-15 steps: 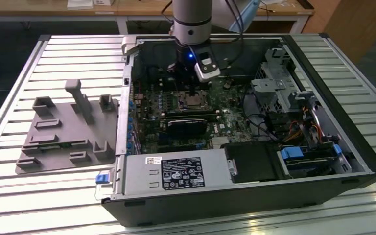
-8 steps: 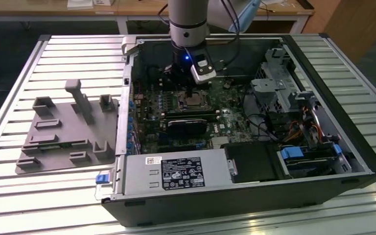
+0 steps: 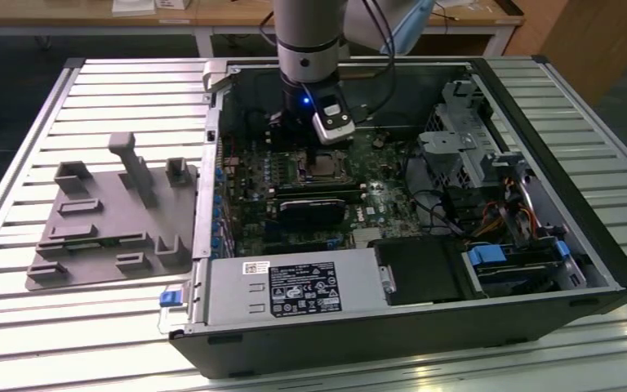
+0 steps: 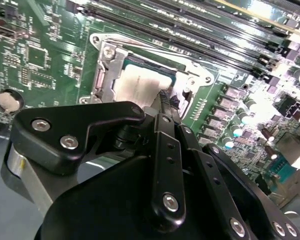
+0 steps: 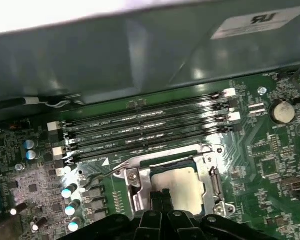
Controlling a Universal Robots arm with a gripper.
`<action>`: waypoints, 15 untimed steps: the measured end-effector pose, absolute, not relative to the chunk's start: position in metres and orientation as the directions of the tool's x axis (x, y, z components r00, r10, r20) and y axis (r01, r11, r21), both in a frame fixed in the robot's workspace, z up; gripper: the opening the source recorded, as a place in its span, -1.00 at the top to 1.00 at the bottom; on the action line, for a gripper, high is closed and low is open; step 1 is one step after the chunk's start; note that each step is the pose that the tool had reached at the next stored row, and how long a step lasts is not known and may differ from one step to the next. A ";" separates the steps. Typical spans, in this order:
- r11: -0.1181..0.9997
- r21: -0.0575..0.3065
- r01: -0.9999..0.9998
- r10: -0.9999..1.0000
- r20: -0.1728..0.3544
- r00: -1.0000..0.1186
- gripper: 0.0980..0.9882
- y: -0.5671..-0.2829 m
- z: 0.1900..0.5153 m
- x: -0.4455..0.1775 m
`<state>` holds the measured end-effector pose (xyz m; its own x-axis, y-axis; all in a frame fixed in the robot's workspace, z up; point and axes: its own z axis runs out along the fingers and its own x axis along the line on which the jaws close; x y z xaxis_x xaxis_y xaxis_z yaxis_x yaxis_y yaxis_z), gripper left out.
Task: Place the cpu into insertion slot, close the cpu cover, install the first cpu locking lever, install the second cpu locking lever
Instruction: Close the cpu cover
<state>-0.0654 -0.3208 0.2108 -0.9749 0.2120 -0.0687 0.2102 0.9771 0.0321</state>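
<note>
roughly halfway, with the latching left to do

inside the open computer case point(image 3: 575, 269), the green motherboard point(image 5: 270, 165) shows the insertion slot point(image 5: 166, 164) filled. the cpu cover point(image 5: 141, 190) lies flat over it, and the cpu point(image 5: 180, 185) shows pale through its window, so those two steps look done. a thin wire lever point(image 5: 97, 173) beside the socket stands off the board, seemingly unlatched. your gripper point(image 5: 160, 196) hovers just above the cover's edge, its fingers point(image 5: 155, 200) drawn together on nothing i can see.
</note>
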 end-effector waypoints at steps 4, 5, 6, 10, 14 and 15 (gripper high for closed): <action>0.977 0.033 0.209 0.211 -0.069 -0.975 0.99 -0.321 0.207 -0.071; 0.977 0.033 0.209 0.211 -0.069 -0.975 0.99 -0.321 0.206 -0.072; 0.977 0.033 0.209 0.211 -0.069 -0.975 0.99 -0.321 0.205 -0.073; 0.977 0.033 0.209 0.211 -0.068 -0.975 0.99 -0.321 0.202 -0.075; 0.977 0.033 0.209 0.211 -0.069 -0.975 0.99 -0.321 0.200 -0.076; 0.977 0.033 0.209 0.211 -0.069 -0.975 0.99 -0.321 0.199 -0.076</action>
<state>-0.0762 -0.3208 0.1994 -0.9752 0.2106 -0.0685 0.2087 0.9774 0.0328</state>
